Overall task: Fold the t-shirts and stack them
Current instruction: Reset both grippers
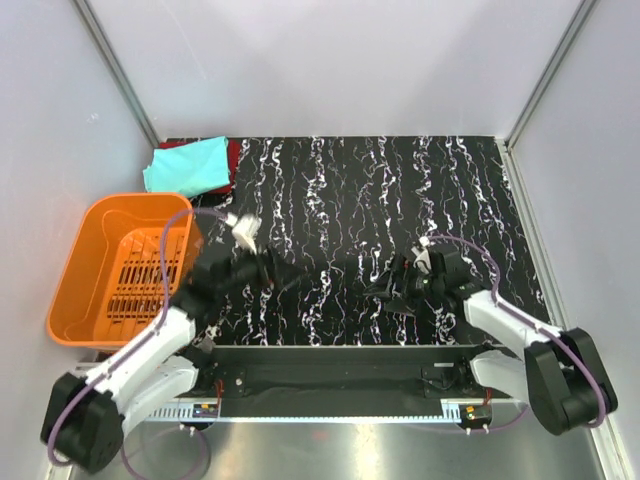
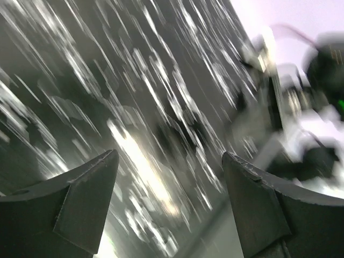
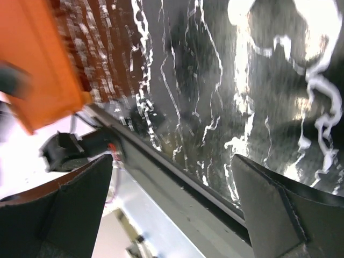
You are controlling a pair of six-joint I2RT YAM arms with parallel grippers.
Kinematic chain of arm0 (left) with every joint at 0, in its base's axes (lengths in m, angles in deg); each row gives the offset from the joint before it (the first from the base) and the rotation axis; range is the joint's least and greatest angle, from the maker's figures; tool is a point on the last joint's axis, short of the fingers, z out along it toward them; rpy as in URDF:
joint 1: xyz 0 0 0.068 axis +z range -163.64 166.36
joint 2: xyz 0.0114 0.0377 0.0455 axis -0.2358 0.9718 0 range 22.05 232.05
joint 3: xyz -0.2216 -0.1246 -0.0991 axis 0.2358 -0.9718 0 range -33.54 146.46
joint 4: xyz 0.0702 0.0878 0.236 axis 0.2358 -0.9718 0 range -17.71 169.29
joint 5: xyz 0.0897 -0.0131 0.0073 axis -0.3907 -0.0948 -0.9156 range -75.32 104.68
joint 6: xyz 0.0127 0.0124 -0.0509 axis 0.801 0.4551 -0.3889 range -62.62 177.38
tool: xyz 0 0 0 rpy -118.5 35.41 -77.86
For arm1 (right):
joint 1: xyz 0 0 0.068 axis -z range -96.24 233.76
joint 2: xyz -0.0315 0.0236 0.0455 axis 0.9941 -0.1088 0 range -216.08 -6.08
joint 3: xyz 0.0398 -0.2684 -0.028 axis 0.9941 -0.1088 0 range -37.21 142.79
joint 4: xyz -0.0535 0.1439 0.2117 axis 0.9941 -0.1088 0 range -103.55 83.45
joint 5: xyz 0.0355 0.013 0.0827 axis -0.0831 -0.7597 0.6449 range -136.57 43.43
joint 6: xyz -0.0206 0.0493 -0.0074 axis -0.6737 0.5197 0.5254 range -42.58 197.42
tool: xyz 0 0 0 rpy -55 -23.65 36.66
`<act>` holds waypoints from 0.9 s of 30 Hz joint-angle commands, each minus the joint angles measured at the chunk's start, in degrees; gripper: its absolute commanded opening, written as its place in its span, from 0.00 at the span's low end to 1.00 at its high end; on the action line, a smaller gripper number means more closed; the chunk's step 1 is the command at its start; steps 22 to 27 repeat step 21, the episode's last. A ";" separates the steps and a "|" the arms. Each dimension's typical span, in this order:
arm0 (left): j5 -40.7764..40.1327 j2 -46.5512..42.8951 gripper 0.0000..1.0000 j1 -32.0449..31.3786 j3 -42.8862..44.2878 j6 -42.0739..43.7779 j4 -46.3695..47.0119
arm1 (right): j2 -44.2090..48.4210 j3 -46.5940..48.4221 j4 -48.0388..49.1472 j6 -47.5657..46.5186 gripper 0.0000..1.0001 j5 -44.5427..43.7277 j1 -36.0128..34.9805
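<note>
A folded light teal-green t-shirt (image 1: 188,166) lies at the back left corner of the black marbled mat (image 1: 400,190). It rests on a dark red t-shirt (image 1: 233,157), of which only the edges show. My left gripper (image 1: 288,276) hovers well above the mat's near left part, open and empty; its wrist view is motion-blurred, with the left gripper (image 2: 170,155) over bare mat. My right gripper (image 1: 388,291) is near the mat's front right, open, with nothing between its fingers. In its own view the right gripper (image 3: 173,158) spans the table's front rail. Both grippers are far from the shirts.
An orange slatted basket (image 1: 118,262) stands at the left of the mat, beside the left arm, and shows as the orange basket (image 3: 43,70) in the right wrist view. White walls close in the back and both sides. The metal front rail (image 1: 330,355) runs between the arm bases.
</note>
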State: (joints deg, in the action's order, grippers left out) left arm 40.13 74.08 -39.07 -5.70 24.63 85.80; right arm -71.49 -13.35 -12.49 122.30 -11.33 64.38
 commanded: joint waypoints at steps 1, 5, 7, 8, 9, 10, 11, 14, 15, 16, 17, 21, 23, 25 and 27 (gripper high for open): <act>6.10 -16.17 0.84 -3.47 -12.16 -14.69 16.08 | 6.07 -7.58 16.28 12.40 1.00 2.81 0.22; 8.73 -37.84 0.85 -4.01 -25.34 -24.26 17.05 | 12.75 -15.67 26.22 19.18 1.00 2.55 0.13; 10.14 -47.15 0.86 -4.10 -27.65 -27.79 16.79 | 16.96 -18.84 28.61 21.20 1.00 1.68 0.13; 10.23 -56.07 0.86 -4.01 -30.10 -31.63 16.27 | 18.55 -19.80 28.87 21.73 1.00 1.41 0.13; 10.32 -59.99 0.86 -4.10 -32.99 -34.02 16.52 | 21.61 -21.64 29.40 23.13 1.00 0.88 0.13; 11.97 -61.42 0.86 -4.10 -35.46 -36.65 19.57 | 23.29 -22.70 29.84 24.10 1.00 0.88 0.22; 12.95 -57.00 0.86 -4.10 -37.57 -43.99 34.83 | 25.05 -23.76 30.54 25.15 1.00 0.79 0.22; 15.24 -53.88 0.85 -4.28 -39.08 -47.12 45.48 | 32.95 -25.00 23.38 24.64 1.00 0.61 0.22; 14.98 -54.40 0.87 -4.28 -39.17 -47.57 47.53 | 37.24 -24.83 21.51 23.94 1.00 0.62 0.22; 14.80 -55.27 0.88 -4.28 -39.09 -48.45 48.94 | 39.54 -24.74 17.84 23.67 1.00 0.53 0.22; 14.63 -56.24 0.89 -4.28 -39.08 -48.72 49.13 | 41.83 -24.56 16.23 23.50 1.00 0.44 0.22; 16.02 -60.48 0.91 -4.28 -39.17 -52.40 54.02 | 55.08 -24.30 11.83 25.50 1.00 1.31 0.13; 16.02 -60.48 0.91 -4.28 -39.17 -52.40 54.02 | 55.08 -24.30 11.83 25.50 1.00 1.31 0.13; 16.02 -60.48 0.91 -4.28 -39.17 -52.40 54.02 | 55.08 -24.30 11.83 25.50 1.00 1.31 0.13; 16.02 -60.48 0.91 -4.28 -39.17 -52.40 54.02 | 55.08 -24.30 11.83 25.50 1.00 1.31 0.13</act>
